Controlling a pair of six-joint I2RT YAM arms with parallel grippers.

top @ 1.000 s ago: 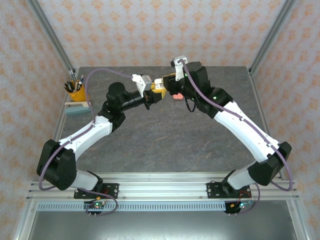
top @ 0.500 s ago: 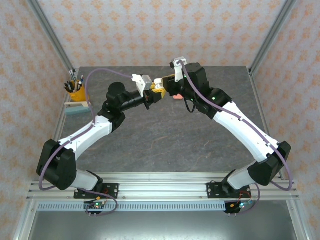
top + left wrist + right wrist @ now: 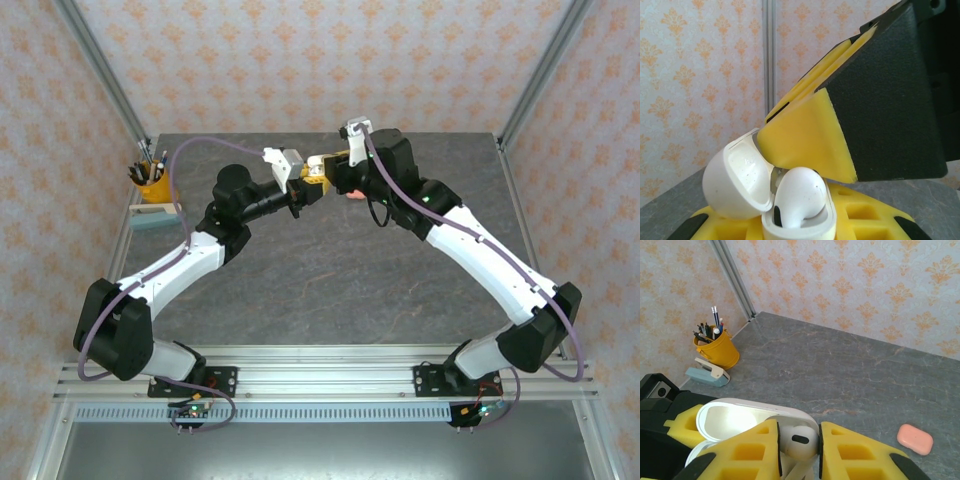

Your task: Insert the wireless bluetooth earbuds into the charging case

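Top external: the left gripper (image 3: 302, 192) and right gripper (image 3: 322, 173) meet near 12 o'clock on the table (image 3: 330, 290).

Left wrist: the left jaws clamp the open white charging case (image 3: 737, 185), with a white earbud (image 3: 800, 192) seated inside.

Right wrist: the right jaws pinch the other earbud. A pink case (image 3: 915, 439) lies at 4 o'clock.

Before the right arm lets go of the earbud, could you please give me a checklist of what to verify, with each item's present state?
1. Lid of the white charging case open: ok.
2. Left gripper holding the case: ok, the case sits between its yellow pads.
3. Right gripper gripping the white earbud: ok.
4. Earbud lined up with the case's cavity: ok, the right wrist view shows its head by the open lid.
5. Earbud fully seated: cannot tell, its stem is hidden.
6. Coral-pink case lying on the table, apart from both grippers: ok.
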